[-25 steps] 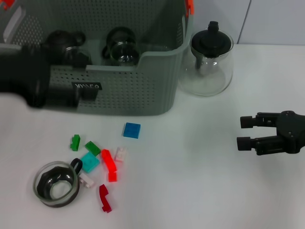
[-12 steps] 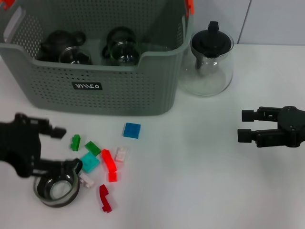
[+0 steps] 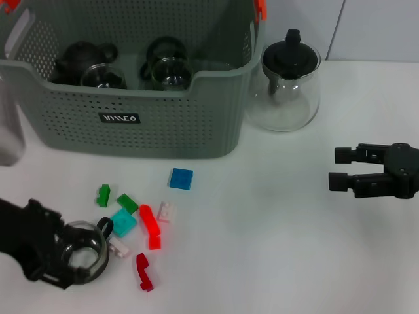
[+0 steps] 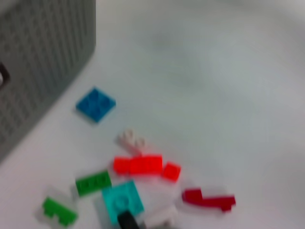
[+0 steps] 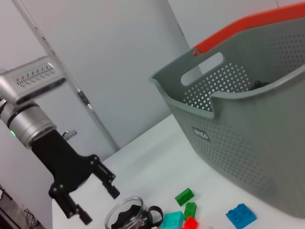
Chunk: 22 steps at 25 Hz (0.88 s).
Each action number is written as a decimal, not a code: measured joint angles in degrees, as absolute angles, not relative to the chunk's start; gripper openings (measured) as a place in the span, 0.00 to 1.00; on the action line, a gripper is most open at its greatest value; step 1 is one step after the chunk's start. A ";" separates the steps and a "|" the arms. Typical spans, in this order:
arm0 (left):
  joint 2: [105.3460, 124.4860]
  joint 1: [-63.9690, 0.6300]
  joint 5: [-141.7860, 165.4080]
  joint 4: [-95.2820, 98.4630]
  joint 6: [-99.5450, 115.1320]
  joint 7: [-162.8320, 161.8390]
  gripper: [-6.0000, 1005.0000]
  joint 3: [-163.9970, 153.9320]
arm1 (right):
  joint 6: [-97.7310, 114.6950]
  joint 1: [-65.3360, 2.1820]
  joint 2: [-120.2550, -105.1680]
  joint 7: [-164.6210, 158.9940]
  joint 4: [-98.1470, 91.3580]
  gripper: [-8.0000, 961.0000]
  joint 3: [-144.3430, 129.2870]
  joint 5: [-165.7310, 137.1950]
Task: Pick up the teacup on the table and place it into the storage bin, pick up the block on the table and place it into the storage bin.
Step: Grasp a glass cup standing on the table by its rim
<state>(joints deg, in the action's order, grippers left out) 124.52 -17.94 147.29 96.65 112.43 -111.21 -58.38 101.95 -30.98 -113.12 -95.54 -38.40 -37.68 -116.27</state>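
Left pincer sits low at the near left of the white counter, fingers spread, still above and beside the glass teacup. Cup w/ black handle stands upright on the counter; the right wrist view shows the fingers apart and not clamped on the glass.

Blocks lie scattered just right of the cup: green, darker green, teal, long red, small white, dark red curved piece, plus a blue square plate apart from the rest, nearer the storage bin. Left wrist view shows the same spread, blue plate near the bin wall.

Bin is at the far left of the counter, grey-green, perforated, orange clip at the corner. Black label on the front wall has white lettering, too small to read for sure. Two dark-lidded glass vessels already inside.

Glass teapot w/ black lid stands just beside the bin's right corner.

Right pincer hovers over the counter at right, well apart from everything, fingers parted, nothing in them.
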 joint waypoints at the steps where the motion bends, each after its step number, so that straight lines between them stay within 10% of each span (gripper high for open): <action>1: 124.57 -17.94 148.66 96.61 112.33 -111.39 0.73 -59.40 | 101.95 -30.97 -113.12 -95.53 -38.40 0.98 -37.50 -116.28; 22: 124.81 -19.44 160.21 88.84 101.95 -118.04 0.68 -77.58 | 101.89 -30.94 -113.26 -95.52 -38.41 0.98 -36.88 -116.38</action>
